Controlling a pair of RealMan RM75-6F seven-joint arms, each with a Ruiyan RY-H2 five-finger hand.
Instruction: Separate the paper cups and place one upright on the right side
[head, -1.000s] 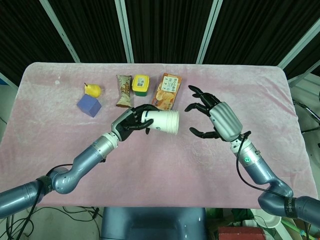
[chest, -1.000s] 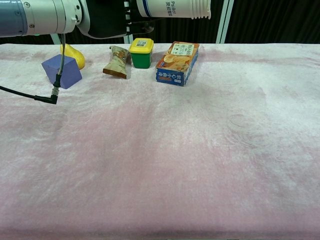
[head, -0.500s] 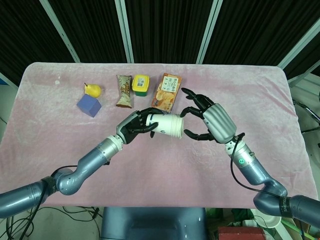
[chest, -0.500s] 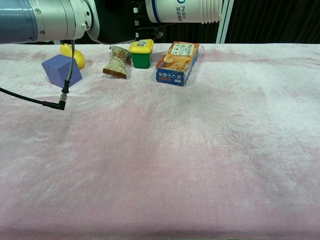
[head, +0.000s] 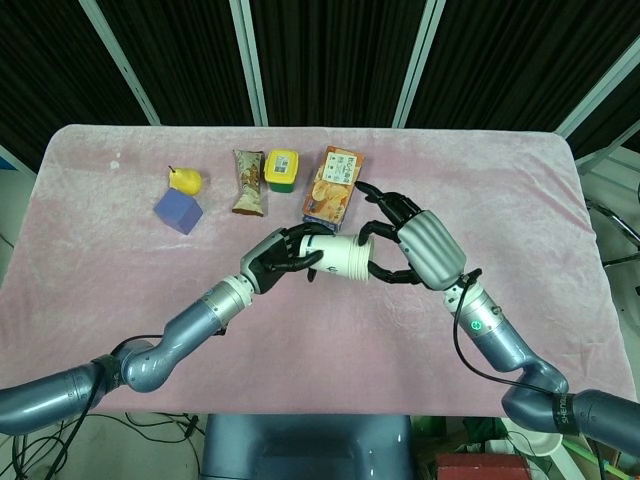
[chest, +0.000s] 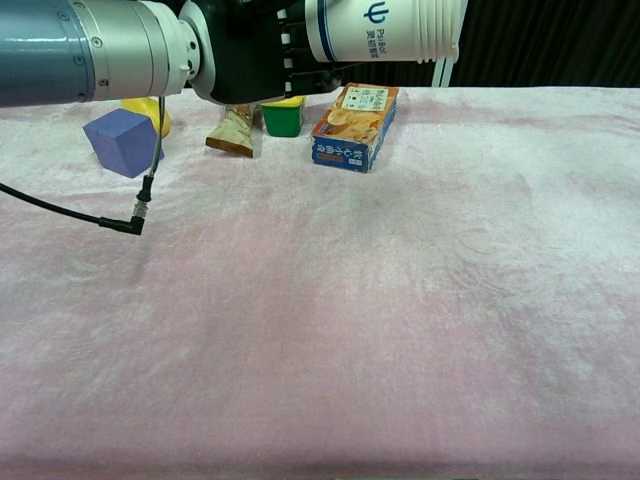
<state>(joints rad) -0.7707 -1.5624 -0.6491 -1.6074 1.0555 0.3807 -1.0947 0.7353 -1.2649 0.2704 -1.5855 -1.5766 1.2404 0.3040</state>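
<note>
A stack of white paper cups (head: 342, 257) lies on its side in the air above the table's middle, mouth toward the right. My left hand (head: 281, 263) grips its base end. My right hand (head: 412, 245) is at the mouth end with its fingers spread around the rim; I cannot make out any contact. The chest view shows the cups (chest: 385, 30) at the top edge, blue print and several stacked rims visible, with my left hand (chest: 245, 45) wrapped round the base. The right hand does not show there.
At the back of the pink-covered table (head: 470, 180) lie a yellow pear (head: 184, 180), a blue cube (head: 178, 211), a snack bag (head: 248, 182), a yellow-lidded green jar (head: 281, 170) and an orange box (head: 333, 183). A cable (chest: 140, 215) dangles from the left arm.
My left hand has carried the cups rightward and slightly nearer. My right hand has moved left, and its fingers now surround the cups' mouth end.
</note>
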